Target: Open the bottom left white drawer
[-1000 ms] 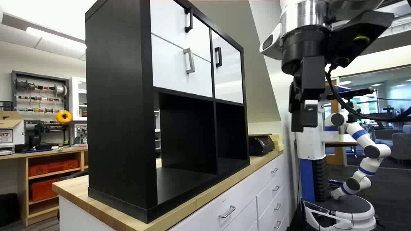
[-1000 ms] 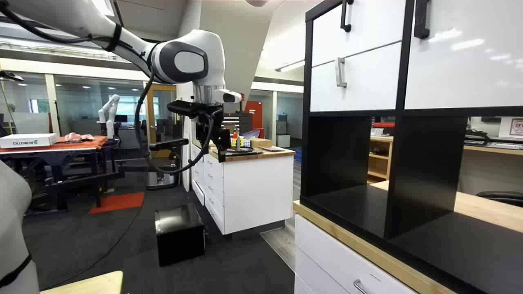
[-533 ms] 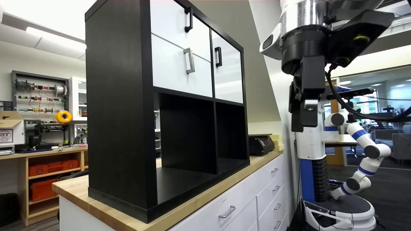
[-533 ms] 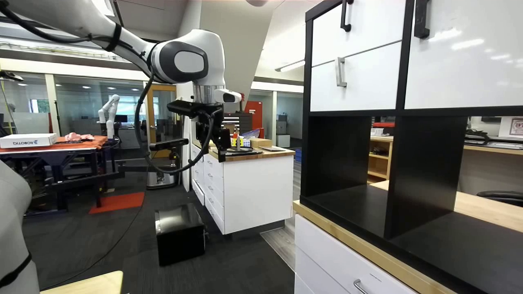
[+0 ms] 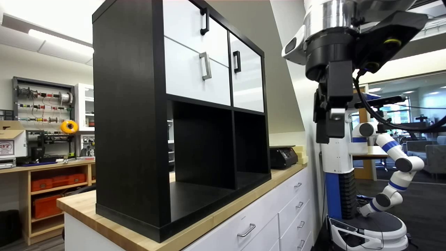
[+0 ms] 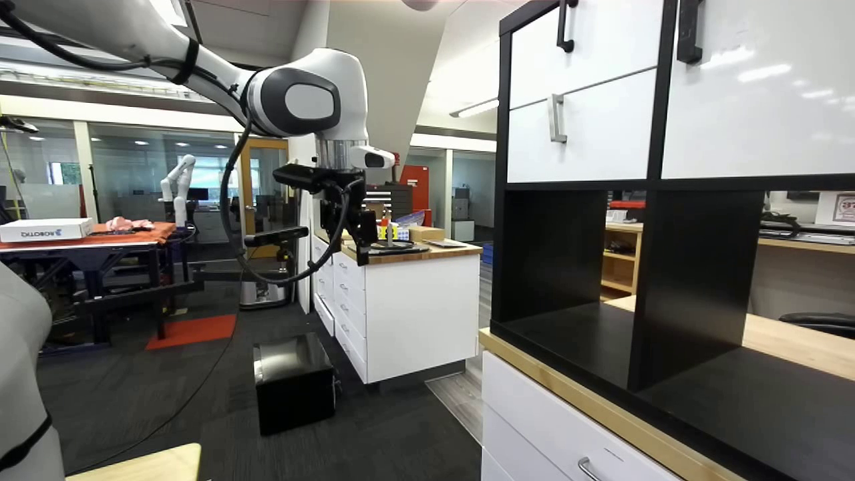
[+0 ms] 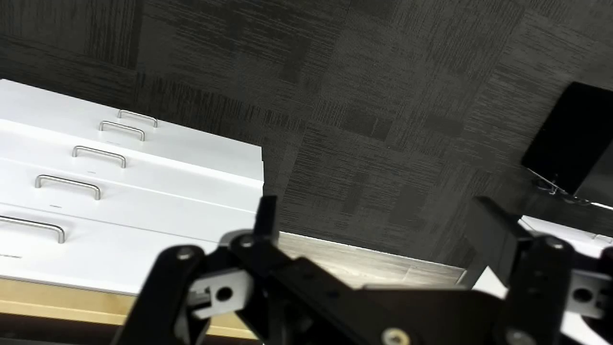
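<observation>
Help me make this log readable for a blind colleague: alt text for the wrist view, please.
Open black gripper, holding nothing, above dark patterned carpet. At left, white drawers with silver bar handles; at right, a black object.

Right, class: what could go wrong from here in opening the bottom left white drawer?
The pincer points down, so, turning toward the bottom left drawer, it may bump the black shelf. It might hook the black handle above that drawer's silver handle, opening the upper drawer. The shelf stands on the wooden countertop; if unfastened, which isn't visible, it could shift.
</observation>
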